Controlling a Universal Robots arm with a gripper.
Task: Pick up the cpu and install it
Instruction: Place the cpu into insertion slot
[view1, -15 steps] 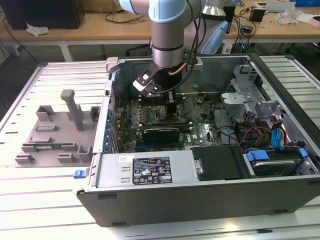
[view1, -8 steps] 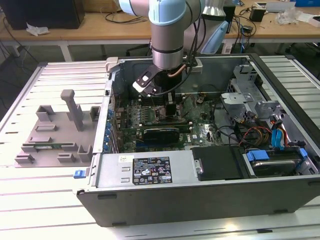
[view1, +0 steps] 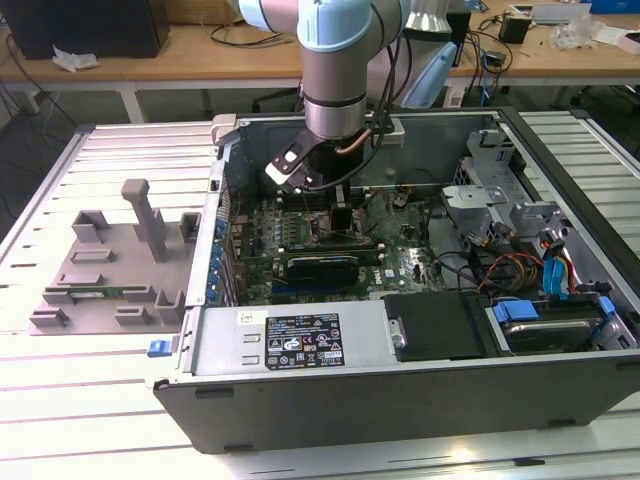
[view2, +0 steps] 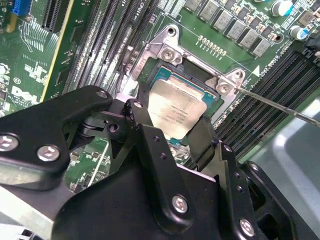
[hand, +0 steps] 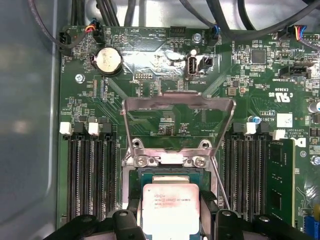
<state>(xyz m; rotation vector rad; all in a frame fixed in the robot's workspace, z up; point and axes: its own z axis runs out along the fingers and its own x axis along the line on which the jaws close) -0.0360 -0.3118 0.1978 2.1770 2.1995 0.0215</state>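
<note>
Tool (view2: 170, 125): part open around the chip's two opposite edges.
Chip (view2: 176, 106): resting in the open socket (hand: 164, 175), lid (hand: 178, 102) raised.
Care: keep it level, match corners, use no force.

Bright, even light from overhead, with hard glare on bare metal.

In the exterior view the pale counter (view1: 80, 420), well apart from the cpu, is lit almost to white. The inside of the computer case (view1: 400, 410) around the cpu lies in softer shade under the arm (view1: 335, 70). In both wrist views the cpu (hand: 170, 207) (view2: 175, 111) shines pale silver. In the first wrist view a white glare patch sits on the circuit board (hand: 150, 65) beyond the cpu, beside the coin battery (hand: 108, 60). In the second wrist view the black fingers (view2: 150, 150) just beside the cpu are dark, with small glints on their screws.
</note>
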